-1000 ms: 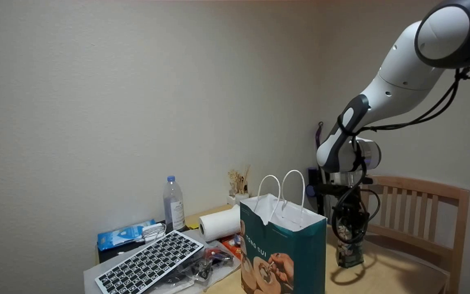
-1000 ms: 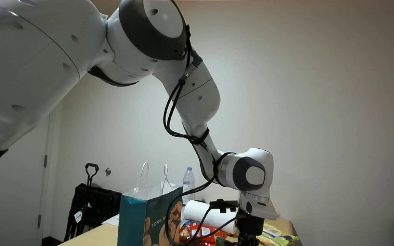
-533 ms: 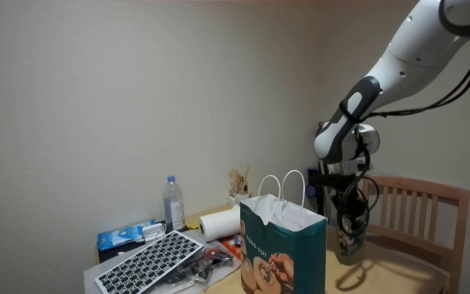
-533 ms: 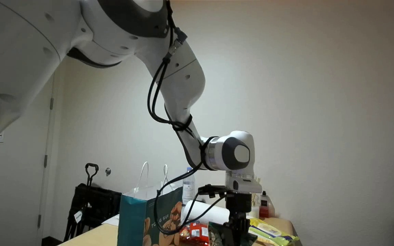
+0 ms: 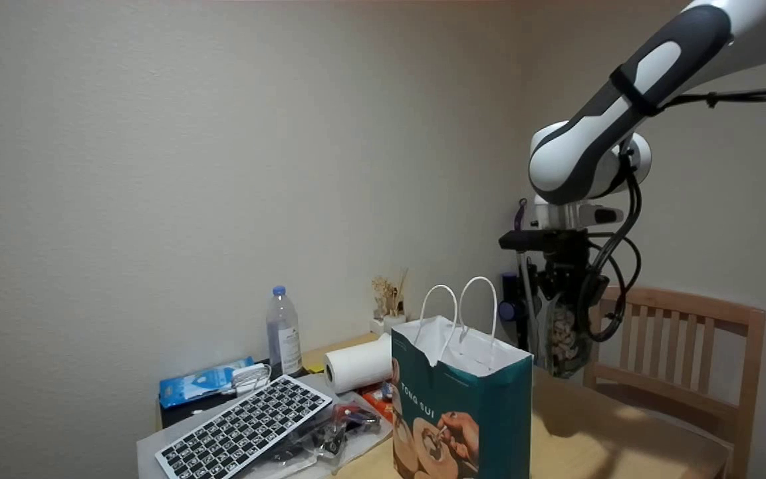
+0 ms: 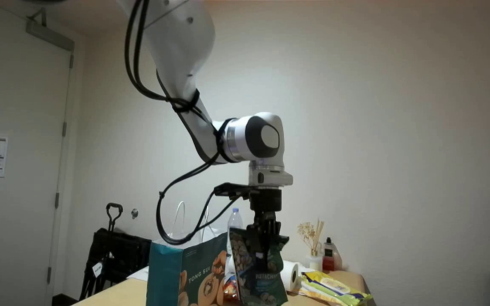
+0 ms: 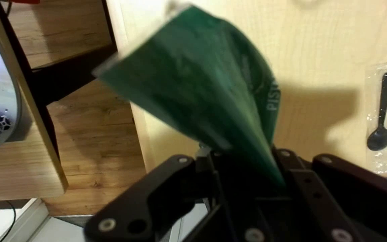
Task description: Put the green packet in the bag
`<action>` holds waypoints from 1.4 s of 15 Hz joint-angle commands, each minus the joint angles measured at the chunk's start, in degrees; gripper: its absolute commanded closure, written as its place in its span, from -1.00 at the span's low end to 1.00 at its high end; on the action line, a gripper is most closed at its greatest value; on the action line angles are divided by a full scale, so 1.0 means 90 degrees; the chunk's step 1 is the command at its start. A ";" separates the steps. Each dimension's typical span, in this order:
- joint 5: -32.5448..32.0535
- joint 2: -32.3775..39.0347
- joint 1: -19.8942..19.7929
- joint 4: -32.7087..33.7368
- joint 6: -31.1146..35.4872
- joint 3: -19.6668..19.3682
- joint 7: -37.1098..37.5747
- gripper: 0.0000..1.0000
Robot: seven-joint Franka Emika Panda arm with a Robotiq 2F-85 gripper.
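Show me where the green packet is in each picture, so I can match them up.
In an exterior view: the green packet, lower right, held in the jaws.
In an exterior view: the green packet, bottom centre, just right of the teal bag.
In the wrist view: the green packet, upper centre.
Shared landmark: the pale wooden table, in all three.

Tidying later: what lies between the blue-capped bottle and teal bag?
In an exterior view, mainly a white paper roll and, near the bag, a red packet.
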 commanded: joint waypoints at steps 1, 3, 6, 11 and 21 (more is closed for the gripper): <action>0.0025 -0.0168 -0.0343 -0.0068 -0.0106 0.0329 -0.0016 0.52; 0.0031 -0.0286 -0.0410 -0.0158 -0.0121 0.0339 -0.0021 0.52; 0.0030 -0.0267 -0.0423 -0.0183 -0.0121 0.0339 -0.0020 0.88; -0.0202 -0.1089 -0.0291 -0.0247 0.0109 0.0885 0.0090 0.88; -0.0801 -0.1995 -0.0232 0.0035 -0.0220 0.2278 0.0198 0.88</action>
